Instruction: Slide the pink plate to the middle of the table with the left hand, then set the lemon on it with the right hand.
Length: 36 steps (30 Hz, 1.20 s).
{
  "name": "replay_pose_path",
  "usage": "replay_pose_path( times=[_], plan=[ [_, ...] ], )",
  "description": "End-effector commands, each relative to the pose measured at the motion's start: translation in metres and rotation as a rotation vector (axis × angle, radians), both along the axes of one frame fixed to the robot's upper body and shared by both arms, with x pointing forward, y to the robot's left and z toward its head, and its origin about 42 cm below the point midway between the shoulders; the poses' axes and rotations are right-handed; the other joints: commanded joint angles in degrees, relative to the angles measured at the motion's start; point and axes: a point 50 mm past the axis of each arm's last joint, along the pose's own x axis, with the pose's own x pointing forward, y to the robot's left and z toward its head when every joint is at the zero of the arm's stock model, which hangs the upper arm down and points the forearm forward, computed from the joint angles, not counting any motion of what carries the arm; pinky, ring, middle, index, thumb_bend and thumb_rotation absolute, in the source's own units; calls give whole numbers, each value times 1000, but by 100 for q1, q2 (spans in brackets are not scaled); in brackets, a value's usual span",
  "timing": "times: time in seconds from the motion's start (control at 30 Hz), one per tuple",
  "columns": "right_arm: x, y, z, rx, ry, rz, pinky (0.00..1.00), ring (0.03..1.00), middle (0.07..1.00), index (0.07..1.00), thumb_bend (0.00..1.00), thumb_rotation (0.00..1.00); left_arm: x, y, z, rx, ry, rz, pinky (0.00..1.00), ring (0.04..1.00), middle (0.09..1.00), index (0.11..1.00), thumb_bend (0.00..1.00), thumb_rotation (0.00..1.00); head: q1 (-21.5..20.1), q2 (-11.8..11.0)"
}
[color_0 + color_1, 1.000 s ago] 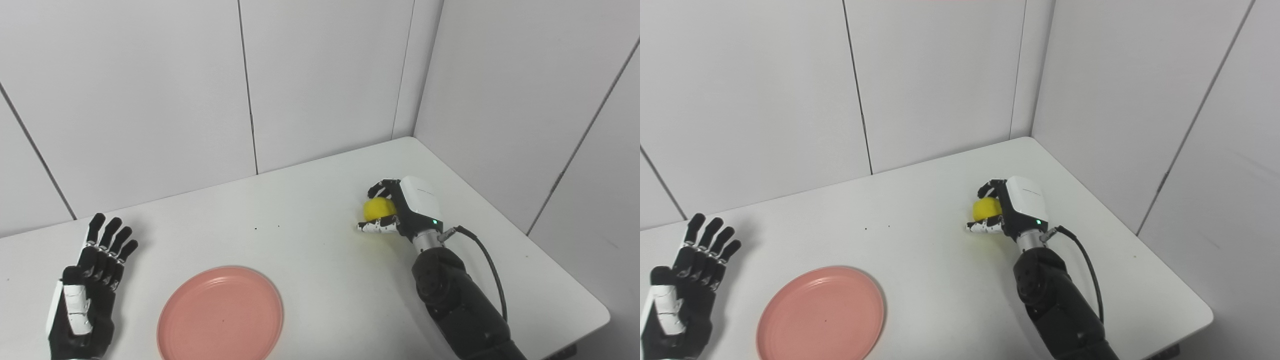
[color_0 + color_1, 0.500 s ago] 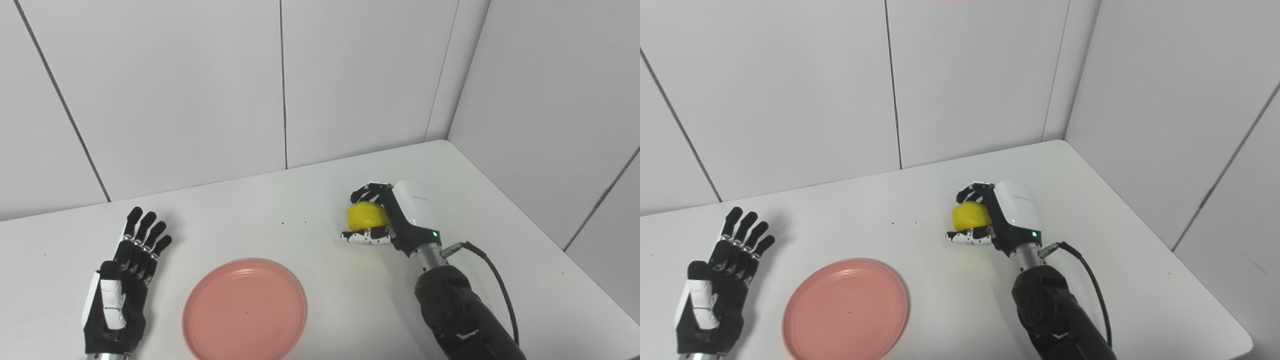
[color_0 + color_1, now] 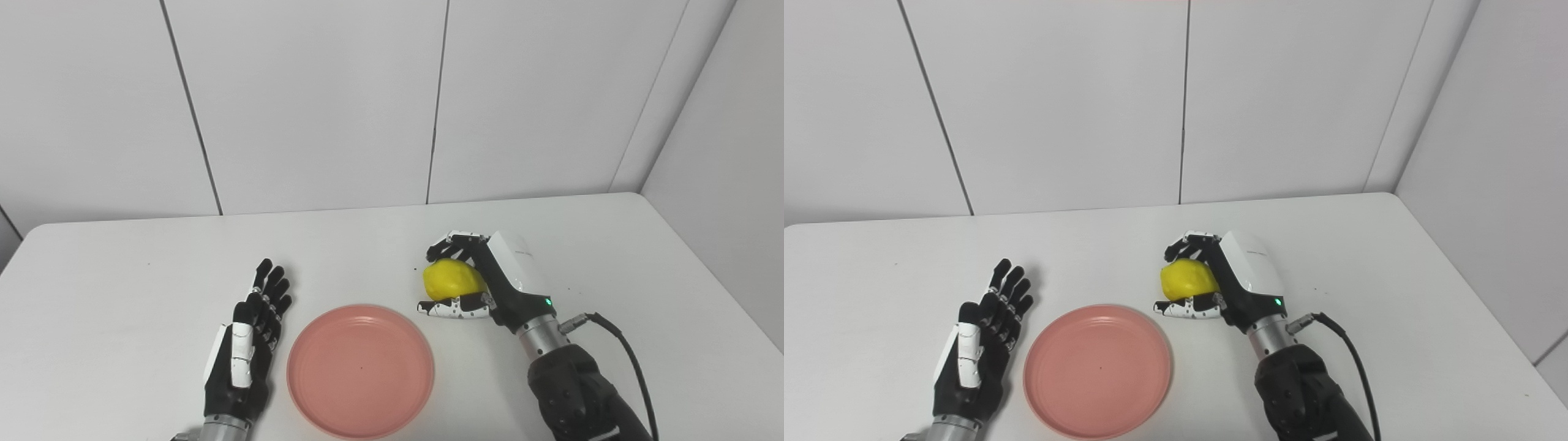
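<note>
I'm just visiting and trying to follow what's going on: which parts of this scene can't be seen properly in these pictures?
- The lemon's far and right sides: covered by the right hand closed around it, both views.
- The lemon's underside: hidden by the thumb beneath it.
- The left hand's palm: faces right, towards the plate, both views.
- Both arms: cut off by the bottom edge.
- The pink plate's underside.

Bright, even overhead light, soft faint shadows, sharp focus throughout, no glare
</note>
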Motion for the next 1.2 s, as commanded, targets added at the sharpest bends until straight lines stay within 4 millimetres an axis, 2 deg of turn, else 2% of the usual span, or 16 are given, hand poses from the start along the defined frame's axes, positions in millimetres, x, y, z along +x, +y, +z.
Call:
replay_pose_path(
  times=[0.0,0.23,0.3,0.4,0.5,0.53,0.6,0.77,0.83,0.93,1.0,1.17],
  plan=[
    [3,11,23,14,-103,79,157,375,482,493,510,0,-9,-7,-9,-1,36,9,1000,1000,1000,1000,776,995,94,21],
    [3,29,19,13,-73,152,151,386,494,482,513,0,-9,-12,-6,25,37,22,1000,1000,1000,1000,776,1000,213,115],
    [3,35,17,8,-67,180,166,347,454,518,505,0,-7,-12,-5,25,38,17,1000,1000,1000,1000,777,1000,256,123],
    [3,44,15,-1,-57,207,229,355,454,534,505,0,-6,-12,-4,29,34,16,1000,1000,1000,1000,777,1000,301,142],
    [2,51,13,2,-36,222,211,351,448,531,505,0,-5,-14,-2,36,35,18,1000,1000,1000,1000,771,1000,328,170],
    [2,54,11,5,-28,226,193,374,471,507,510,0,-5,-13,-2,35,38,17,1000,1000,1000,1000,769,1000,329,176],
    [1,60,7,8,-19,243,163,395,489,487,513,0,-5,-12,-2,33,39,16,1000,1000,1000,1000,762,1000,333,163],
    [2,70,-4,-23,-7,286,187,397,496,482,514,0,-4,-10,-2,36,39,12,1000,1000,1000,1000,763,1000,357,128],
    [2,72,-8,-35,0,296,191,355,449,521,506,0,-5,-10,-2,35,38,10,1000,1000,1000,1000,765,1000,376,107],
    [0,78,-15,-49,11,318,195,351,437,528,505,0,-6,-9,-3,41,34,11,1000,1000,1000,1000,774,1000,381,58],
    [-1,80,-20,-64,-8,329,185,395,480,491,513,0,-7,-9,-3,40,34,13,1000,1000,1000,1000,776,1000,387,3],
    [-5,84,-31,-67,45,356,161,414,493,482,515,0,-10,-8,-5,34,27,18,994,993,1000,1000,761,1000,384,-108]
  ],
)
